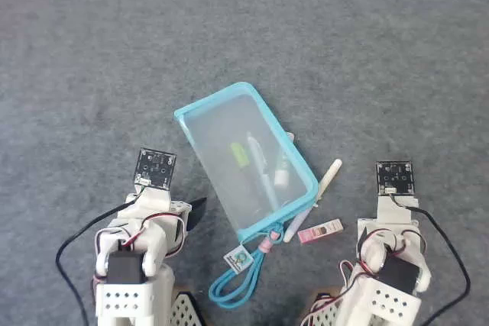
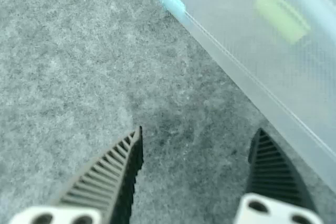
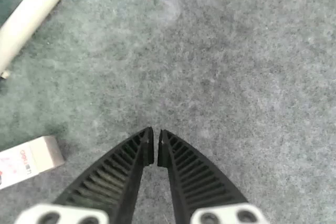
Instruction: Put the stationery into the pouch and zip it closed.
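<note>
The translucent pouch with blue trim lies in the middle of the grey mat, and its edge also runs through the left wrist view. Inside it are a green highlighter, a white pen and a small white item. A cream pen and a pink eraser lie outside, by the pouch's near right end. My left gripper stands open over bare mat beside the pouch's left side. My right gripper is shut and empty, just right of the eraser.
A blue cord loop with a small tag trails from the pouch's near end, between the two arm bases. The grey mat spreads wide around the pouch; a pale strip borders it at the far edge.
</note>
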Action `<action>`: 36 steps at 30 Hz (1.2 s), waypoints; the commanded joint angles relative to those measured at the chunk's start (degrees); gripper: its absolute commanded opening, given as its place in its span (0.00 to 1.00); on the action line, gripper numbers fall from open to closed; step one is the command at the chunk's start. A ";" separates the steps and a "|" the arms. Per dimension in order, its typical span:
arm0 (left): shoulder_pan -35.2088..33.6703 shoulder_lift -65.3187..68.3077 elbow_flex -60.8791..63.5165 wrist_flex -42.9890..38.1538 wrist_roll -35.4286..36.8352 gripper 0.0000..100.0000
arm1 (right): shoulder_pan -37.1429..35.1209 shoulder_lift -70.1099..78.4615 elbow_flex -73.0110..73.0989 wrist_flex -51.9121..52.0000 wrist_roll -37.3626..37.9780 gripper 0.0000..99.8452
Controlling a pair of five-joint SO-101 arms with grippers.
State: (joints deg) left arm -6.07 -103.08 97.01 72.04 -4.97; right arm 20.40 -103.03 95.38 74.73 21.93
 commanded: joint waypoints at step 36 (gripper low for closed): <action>-0.09 -1.14 -0.48 0.18 1.05 0.31 | -13.41 -0.66 -0.18 -9.01 -0.18 0.04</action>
State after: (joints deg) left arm -6.07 -103.08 97.01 72.04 -4.97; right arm 9.93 -103.03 95.38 71.65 21.76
